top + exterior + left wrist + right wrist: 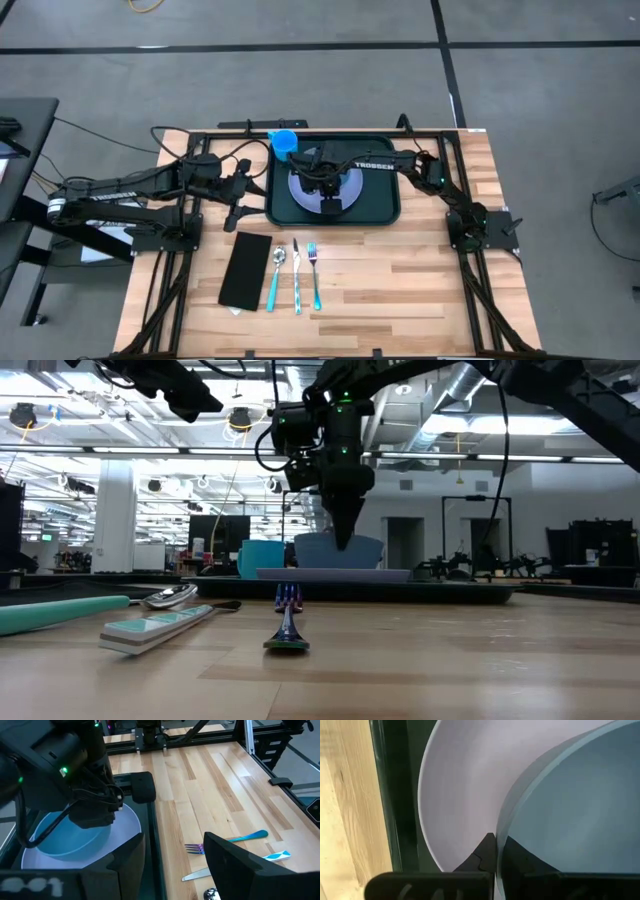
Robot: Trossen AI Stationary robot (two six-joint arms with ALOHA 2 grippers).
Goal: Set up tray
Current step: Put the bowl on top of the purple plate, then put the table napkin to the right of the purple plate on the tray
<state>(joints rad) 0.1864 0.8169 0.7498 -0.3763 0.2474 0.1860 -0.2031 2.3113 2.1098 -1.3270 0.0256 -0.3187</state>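
Observation:
The dark tray (pixel 385 205) lies at the table's far middle with a lavender plate (pixel 460 785) on it. A pale blue bowl (pixel 570 810) sits over the plate, and my right gripper (pixel 496 852) is shut on its rim, pointing down. Whether the bowl's bottom touches the plate (pixel 335 573) I cannot tell. A blue cup (pixel 284 142) stands on the tray's far left corner. My left gripper (pixel 242 200) waits open just left of the tray, with nothing between its fingers. My right gripper pinches the bowl's rim (pixel 500 832) on the side toward the table's near edge. One finger (pixel 520 857) is inside the bowl and one (pixel 477 860) outside. The fingers come from above, pointing down. The bowl sits upright over the plate.
In front of the tray lie a black napkin (pixel 245 270), a teal-handled spoon (pixel 277 275), a knife (pixel 297 283) and a fork (pixel 314 270), side by side. Bare wood stretches to their right.

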